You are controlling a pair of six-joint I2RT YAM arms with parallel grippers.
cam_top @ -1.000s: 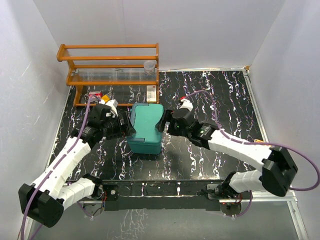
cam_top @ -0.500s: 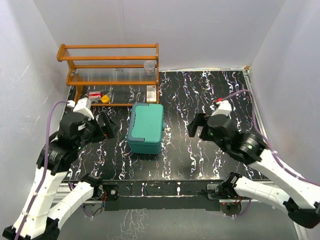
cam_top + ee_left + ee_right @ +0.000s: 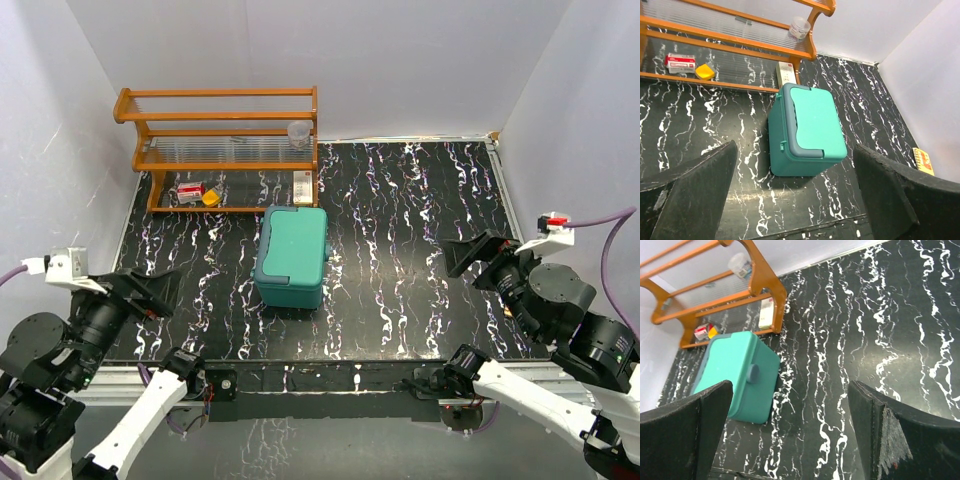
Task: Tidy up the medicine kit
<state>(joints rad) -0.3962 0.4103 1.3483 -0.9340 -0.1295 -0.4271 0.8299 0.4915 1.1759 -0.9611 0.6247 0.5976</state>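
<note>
Kit place: the kit [image 3: 292, 255] stands on the worktop [image 3: 410, 200], left of its middle, just in front of the right end of the rack [image 3: 220, 120].
Kit state: lid up and shut; nothing touches it.
Kit axis: the long axis runs from the far edge to the near edge, with the near end turned slightly towards the left edge.
Kit facing: a short end faces the near edge; a round knob on one long side faces the right edge; a darker band edges the lid along the left and near sides.
Left arm: folded high over the near left corner, wrist raised, forearm aimed inward and down at the kit.
Left gripper: the left gripper [image 3: 163, 293] hangs above the worktop, well apart from the kit; jaws spread wide, nothing between them. Its own camera frames the kit in the gap.
Right arm: folded high over the near right corner, wrist raised, angled down and towards the far left.
Right gripper: the right gripper [image 3: 460, 258] hangs near the right edge, well apart from the kit; jaws spread wide and empty.
Rack: orange wood, against the far edge at the far left corner.
Rack items: a clear cup [image 3: 298, 131] on a shelf at the right end; a red-and-white box [image 3: 189, 190] and a yellow piece [image 3: 211, 197] down low; a white box [image 3: 302, 186] at the right end.
</note>
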